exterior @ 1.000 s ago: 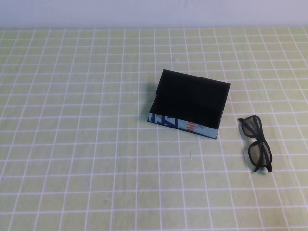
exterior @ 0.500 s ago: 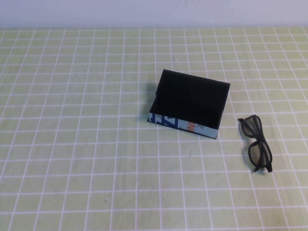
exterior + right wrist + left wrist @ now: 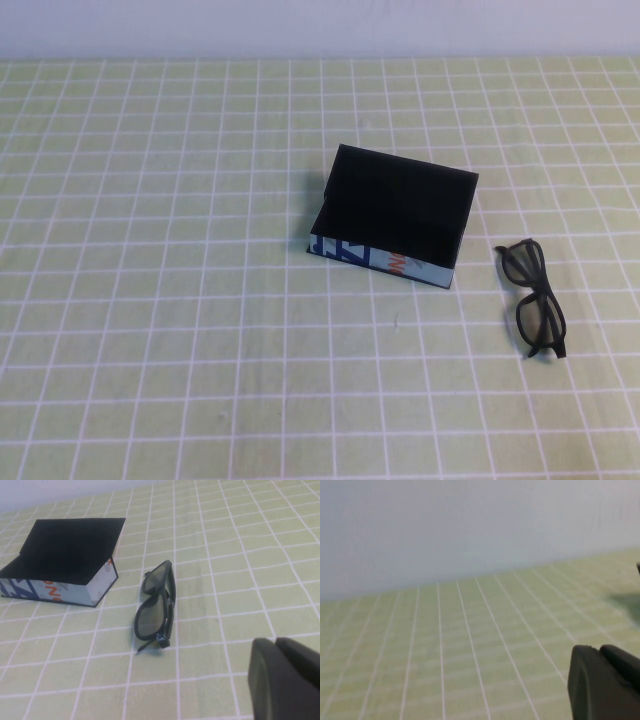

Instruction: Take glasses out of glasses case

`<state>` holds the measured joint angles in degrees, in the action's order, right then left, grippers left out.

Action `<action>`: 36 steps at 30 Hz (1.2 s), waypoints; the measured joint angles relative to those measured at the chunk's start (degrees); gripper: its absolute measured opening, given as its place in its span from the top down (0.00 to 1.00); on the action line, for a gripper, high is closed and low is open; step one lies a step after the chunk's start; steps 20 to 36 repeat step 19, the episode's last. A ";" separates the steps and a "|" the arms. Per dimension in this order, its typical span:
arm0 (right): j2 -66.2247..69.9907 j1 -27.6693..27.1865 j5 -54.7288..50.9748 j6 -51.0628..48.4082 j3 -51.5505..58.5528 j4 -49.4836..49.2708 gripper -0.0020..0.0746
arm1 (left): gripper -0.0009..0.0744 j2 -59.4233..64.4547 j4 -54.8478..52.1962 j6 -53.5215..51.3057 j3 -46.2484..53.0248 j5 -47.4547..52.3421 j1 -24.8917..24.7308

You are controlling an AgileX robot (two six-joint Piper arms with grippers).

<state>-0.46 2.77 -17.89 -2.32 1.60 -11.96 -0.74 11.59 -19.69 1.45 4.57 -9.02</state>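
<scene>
Your right gripper (image 3: pixel 285 680) hangs away from the glasses (image 3: pixel 156 605), grip state unclear; left gripper (image 3: pixel 605 680) parked, likewise unclear. Glasses lie beside the open case (image 3: pixel 392 218): removal looks done.

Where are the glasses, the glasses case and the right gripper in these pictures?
glasses (image 3: pixel 535 299), high view, on the bridge of the frame.
glasses case (image 3: pixel 385 262), high view, on its printed light blue front.
right gripper (image 3: pixel 280 672), right wrist view, on its dark finger.

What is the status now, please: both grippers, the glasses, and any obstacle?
Left gripper and right gripper away from the objects. Glasses on table, right of open glasses case, apart. No obstacle.
</scene>
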 joint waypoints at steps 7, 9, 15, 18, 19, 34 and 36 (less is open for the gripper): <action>0.00 0.00 0.00 0.23 0.00 0.00 1.00 | 0.99 0.00 -18.74 23.95 0.00 15.62 0.00; 0.00 0.00 0.00 0.23 0.00 0.00 1.00 | 0.99 0.00 -19.53 24.94 -0.11 16.01 0.00; 0.00 0.00 0.00 0.23 0.00 0.00 1.00 | 0.99 0.00 -20.11 25.44 -0.11 16.15 0.00; 0.00 0.00 0.00 0.23 0.00 0.00 1.00 | 0.99 0.00 -20.11 25.44 -0.11 16.15 0.00; 0.00 0.00 0.00 0.23 0.00 0.00 1.00 | 0.99 0.00 -20.11 25.44 -0.11 16.15 0.00; 0.00 0.00 0.00 0.23 0.00 0.00 1.00 | 0.99 0.00 -20.11 25.44 -0.11 16.15 0.00; 0.00 0.00 0.00 0.23 0.00 0.00 1.00 | 0.99 0.00 -20.11 25.44 -0.11 16.15 0.00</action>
